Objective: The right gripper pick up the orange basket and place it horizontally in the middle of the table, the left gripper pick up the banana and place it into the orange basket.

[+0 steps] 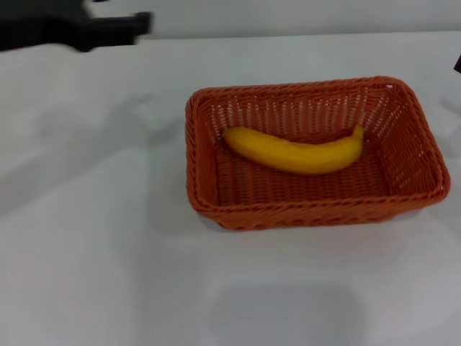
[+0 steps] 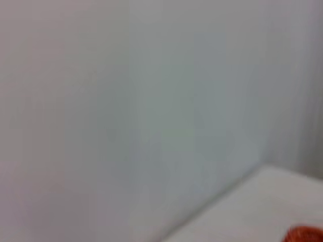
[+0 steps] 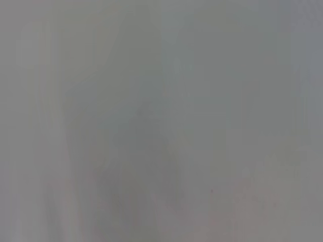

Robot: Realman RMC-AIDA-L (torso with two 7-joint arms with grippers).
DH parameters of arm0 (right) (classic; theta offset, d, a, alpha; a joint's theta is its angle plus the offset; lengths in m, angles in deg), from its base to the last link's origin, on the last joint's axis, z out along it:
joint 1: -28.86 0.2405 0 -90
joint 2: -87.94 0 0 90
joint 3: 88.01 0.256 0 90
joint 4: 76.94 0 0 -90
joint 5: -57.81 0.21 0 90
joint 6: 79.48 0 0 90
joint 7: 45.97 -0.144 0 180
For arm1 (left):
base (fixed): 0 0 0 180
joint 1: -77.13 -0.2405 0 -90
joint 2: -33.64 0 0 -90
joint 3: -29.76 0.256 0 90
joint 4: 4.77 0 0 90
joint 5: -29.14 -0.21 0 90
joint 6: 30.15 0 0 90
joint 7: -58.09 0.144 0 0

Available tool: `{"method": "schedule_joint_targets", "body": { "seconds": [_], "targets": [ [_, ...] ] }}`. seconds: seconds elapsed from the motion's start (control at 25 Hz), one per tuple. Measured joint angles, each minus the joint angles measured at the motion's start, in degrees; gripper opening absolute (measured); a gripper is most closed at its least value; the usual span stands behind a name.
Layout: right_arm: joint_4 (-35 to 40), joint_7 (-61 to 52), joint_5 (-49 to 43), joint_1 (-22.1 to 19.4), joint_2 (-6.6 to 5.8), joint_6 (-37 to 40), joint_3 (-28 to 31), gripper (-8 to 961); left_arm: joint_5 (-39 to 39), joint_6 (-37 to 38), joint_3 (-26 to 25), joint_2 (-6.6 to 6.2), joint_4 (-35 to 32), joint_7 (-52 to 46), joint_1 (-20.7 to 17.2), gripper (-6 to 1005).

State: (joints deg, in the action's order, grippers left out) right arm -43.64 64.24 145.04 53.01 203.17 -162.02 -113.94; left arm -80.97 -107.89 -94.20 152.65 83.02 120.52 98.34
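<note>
Head view shows the job looking finished, as far as a judgement can go: the orange basket (image 1: 317, 153) sits on the white desk (image 1: 94, 238) with its long side running across the view, somewhat toward the robot's right of centre, and the banana (image 1: 297, 151) lies inside it on the woven floor, stretched along the basket's length with its stem end toward the right wall. Both of the 2 placements the task names appear done, so nothing seems left except for the arms to be clear. The left tool (image 1: 119, 27) is at the far left corner of the desk, well apart from the basket, seen only as a dark bar with a blunt tip; whether its fingers are apart or together cannot be told, and nothing shows in its grip. The right tool (image 1: 458, 64) shows only as a sliver of black at the right edge of the view, and its state cannot be told either. The desk is plain, smooth and white, with soft grey shadows on it and nothing else resting on it within view; behind its far edge runs a pale wall. The left wrist view takes in that pale wall, a corner of the desk and a small patch of the basket's orange rim, while the right wrist view gives only a flat grey surface with no object to make out.
</note>
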Motion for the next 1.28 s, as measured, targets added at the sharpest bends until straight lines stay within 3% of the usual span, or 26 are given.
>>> {"method": "schedule_joint_targets", "body": {
  "seconds": [0.2, 0.4, 0.6, 0.92, 1.28],
  "targets": [
    [0.0, 0.6, 1.0, -0.4, -0.01, -0.4, 0.0, 869, 16.4, 0.0, -7.3, 0.2, -7.0, 13.2, -9.9, 894],
    [-0.9, 3.3, 3.8, -2.2, 0.06, -1.1, 0.1, 869, 26.9, -2.6, -13.1, 0.33, -18.3, 25.8, -14.2, 895],
    [-3.4, 6.8, 7.3, -3.8, -0.06, -2.9, 0.1, 870, 31.6, -6.0, -19.3, 0.41, -30.5, 36.2, -15.2, 895],
    [-6.6, 11.7, 9.6, -3.9, -0.14, -2.6, 0.1, 870, 33.8, -9.0, -25.0, 0.33, -41.8, 46.4, -15.5, 895],
    [-8.5, 14.6, 12.5, -4.1, -0.19, -2.5, 0.7, 869, 38.5, -10.5, -26.1, 0.41, -47.9, 51.3, -15.9, 894]
  ]
}}
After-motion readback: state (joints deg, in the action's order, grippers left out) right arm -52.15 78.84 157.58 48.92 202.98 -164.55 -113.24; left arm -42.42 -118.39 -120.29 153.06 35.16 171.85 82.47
